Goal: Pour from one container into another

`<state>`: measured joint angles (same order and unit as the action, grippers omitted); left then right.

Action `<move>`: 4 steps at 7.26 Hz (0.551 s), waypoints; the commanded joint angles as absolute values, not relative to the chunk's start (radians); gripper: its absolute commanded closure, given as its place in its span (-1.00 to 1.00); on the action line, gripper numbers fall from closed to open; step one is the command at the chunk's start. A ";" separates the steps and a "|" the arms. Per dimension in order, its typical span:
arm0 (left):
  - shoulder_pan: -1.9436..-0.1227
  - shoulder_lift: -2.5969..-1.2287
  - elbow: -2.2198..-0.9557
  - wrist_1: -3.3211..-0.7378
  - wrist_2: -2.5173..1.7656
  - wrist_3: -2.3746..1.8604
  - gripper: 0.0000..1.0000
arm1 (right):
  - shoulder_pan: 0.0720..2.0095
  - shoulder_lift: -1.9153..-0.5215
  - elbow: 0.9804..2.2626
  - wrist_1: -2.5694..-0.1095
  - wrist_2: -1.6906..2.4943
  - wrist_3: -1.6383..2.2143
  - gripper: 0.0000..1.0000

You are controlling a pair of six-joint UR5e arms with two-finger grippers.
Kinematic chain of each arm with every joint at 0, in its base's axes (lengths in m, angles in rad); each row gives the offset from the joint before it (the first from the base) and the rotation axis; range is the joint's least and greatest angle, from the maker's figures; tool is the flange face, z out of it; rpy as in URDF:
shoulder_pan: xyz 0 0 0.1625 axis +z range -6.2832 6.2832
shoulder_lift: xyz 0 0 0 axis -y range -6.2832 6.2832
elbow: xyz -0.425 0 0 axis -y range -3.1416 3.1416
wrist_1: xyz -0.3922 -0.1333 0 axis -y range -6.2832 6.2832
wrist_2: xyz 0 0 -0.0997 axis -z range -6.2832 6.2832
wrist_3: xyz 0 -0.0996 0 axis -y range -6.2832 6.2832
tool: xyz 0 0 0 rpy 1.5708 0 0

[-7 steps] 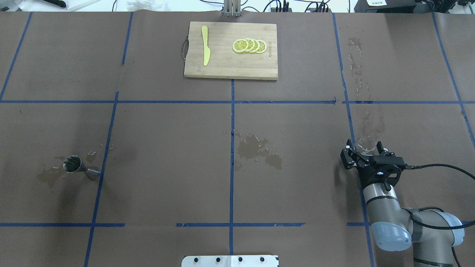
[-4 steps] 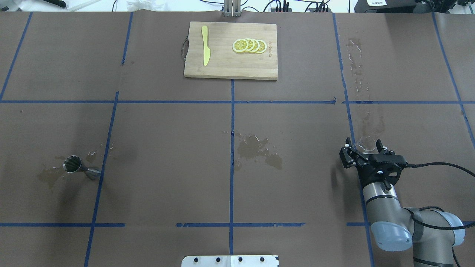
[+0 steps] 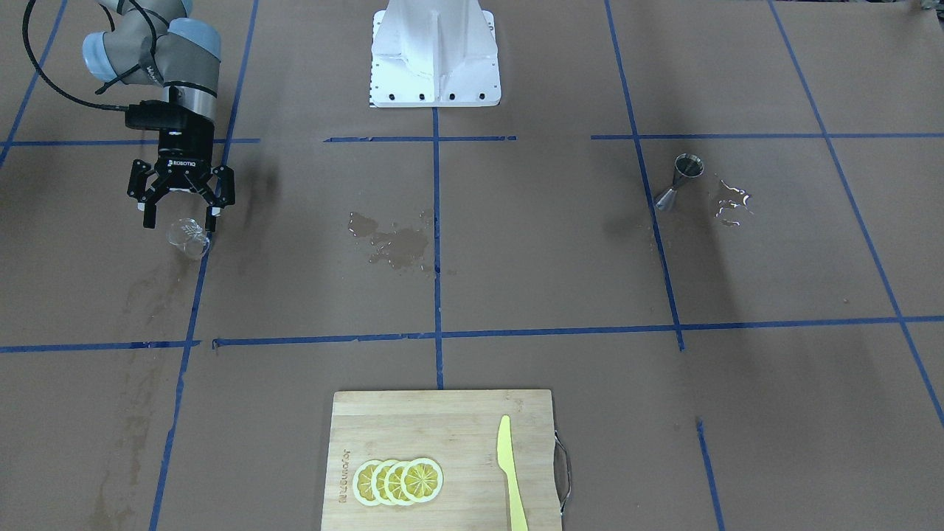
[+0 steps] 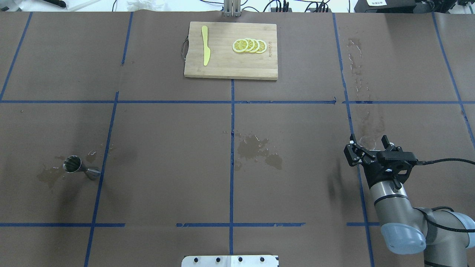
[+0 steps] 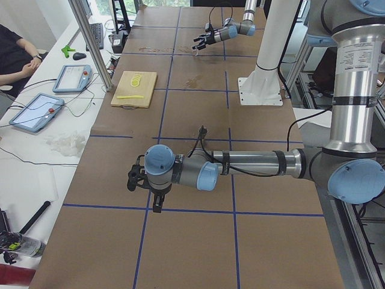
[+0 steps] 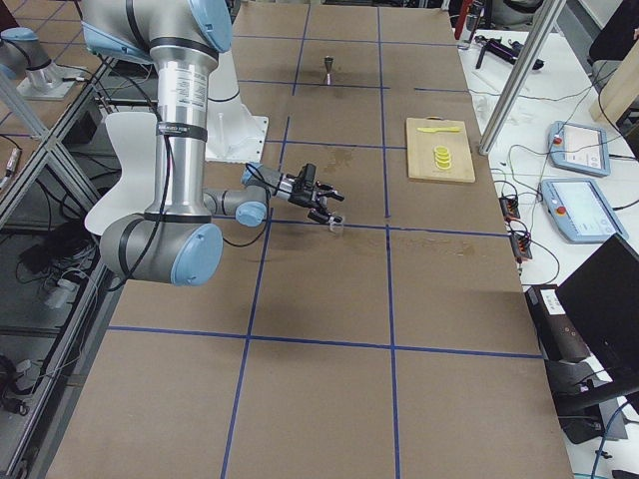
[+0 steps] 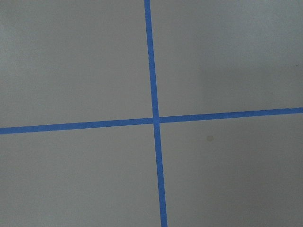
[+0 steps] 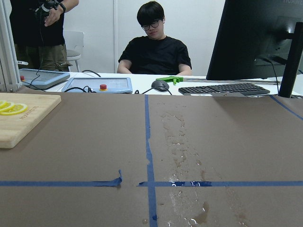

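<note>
The right gripper [image 3: 180, 214], released, hovers beside the small clear glass cup [image 3: 186, 236]. A skewed closing could knock it over on the wet brown bench [image 3: 516, 243].

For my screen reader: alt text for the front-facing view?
The open right gripper hovers close to a clear cup at the view's left. A steel jigger stands across the table; a board with lemon slices and knife lies nearest.

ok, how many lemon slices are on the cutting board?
4 lemon slices, overlapping in one row on the cutting board, on the half away from the yellow knife. The overlap could hide another one underneath.
</note>
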<state>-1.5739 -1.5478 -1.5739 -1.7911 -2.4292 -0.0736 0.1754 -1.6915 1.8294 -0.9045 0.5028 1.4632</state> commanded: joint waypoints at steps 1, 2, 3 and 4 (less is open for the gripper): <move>-1.574 -1.548 -1.574 -1.792 -2.430 -0.074 -1.00 | 0.218 -1.683 1.859 -0.907 0.552 1.363 -1.00; -1.574 -1.548 -1.574 -1.792 -2.430 -0.074 -1.00 | 0.280 -1.675 1.876 -0.905 0.652 1.314 -1.00; -1.574 -1.548 -1.574 -1.790 -2.430 -0.074 -1.00 | 0.378 -1.660 1.896 -0.904 0.798 1.214 -1.00; -1.574 -1.548 -1.574 -1.792 -2.430 -0.074 -1.00 | 0.493 -1.613 1.901 -0.905 0.968 1.124 -1.00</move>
